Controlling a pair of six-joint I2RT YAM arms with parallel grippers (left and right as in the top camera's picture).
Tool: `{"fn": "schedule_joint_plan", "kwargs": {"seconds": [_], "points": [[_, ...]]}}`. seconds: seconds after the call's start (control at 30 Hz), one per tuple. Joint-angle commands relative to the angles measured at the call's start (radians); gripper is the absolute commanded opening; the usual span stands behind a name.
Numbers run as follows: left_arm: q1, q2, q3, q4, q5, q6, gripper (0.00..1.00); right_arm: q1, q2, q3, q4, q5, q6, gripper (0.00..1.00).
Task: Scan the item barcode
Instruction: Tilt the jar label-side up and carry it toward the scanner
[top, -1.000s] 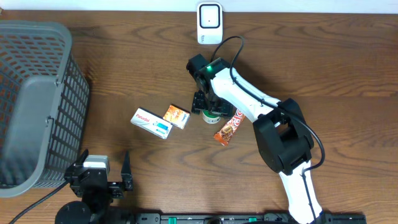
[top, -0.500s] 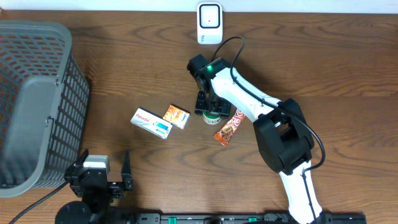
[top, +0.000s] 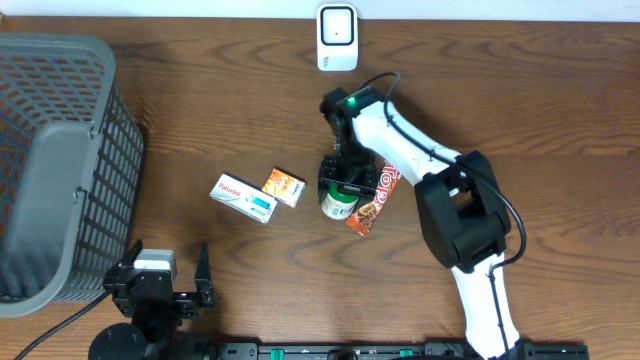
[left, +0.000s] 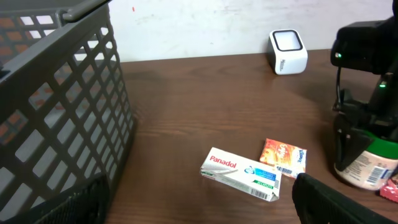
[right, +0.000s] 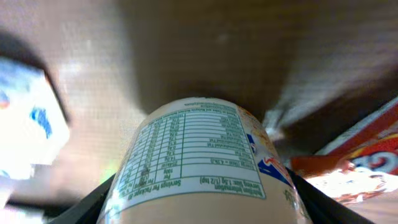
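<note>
1 basket (top: 118, 150), 1 scanner (top: 337, 37), 2 bxs (top: 246, 198) (top: 284, 186), 1 btl (top: 338, 206), 1 pkt (top: 364, 213)

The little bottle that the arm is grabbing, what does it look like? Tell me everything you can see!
The bottle is small and round, cream-white, plastic by its look, green at the top, with a label showing a printed table of tiny text. It is tilted, squeezed between the two fingers of the right tool. A red snack wrapper lies close beside it on the wooden table; whether they touch is unclear.
</note>
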Motion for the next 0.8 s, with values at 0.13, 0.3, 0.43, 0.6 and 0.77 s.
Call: {"fn": "schedule_joint_plan", "kwargs": {"seconds": [0.13,0.3,0.43,0.6,0.77], "points": [[0.004,-0.007,-0.002,0.001,0.005,-0.002,0.93,-0.048,0.011,0.025,-0.089,-0.293,-0.209,0.56],[0.004,-0.007,-0.002,0.001,0.005,-0.002,0.93,-0.06,0.01,0.032,-0.162,-0.378,-0.304,0.56],[0.004,-0.007,-0.002,0.001,0.005,-0.002,0.93,-0.062,0.01,0.04,-0.219,-0.462,-0.397,0.56],[0.004,-0.007,-0.002,0.001,0.005,-0.002,0.93,-0.062,0.009,0.048,-0.291,-0.527,-0.506,0.55],[0.004,-0.007,-0.002,0.001,0.005,-0.002,0.93,-0.062,0.009,0.048,-0.324,-0.528,-0.549,0.56]]}}
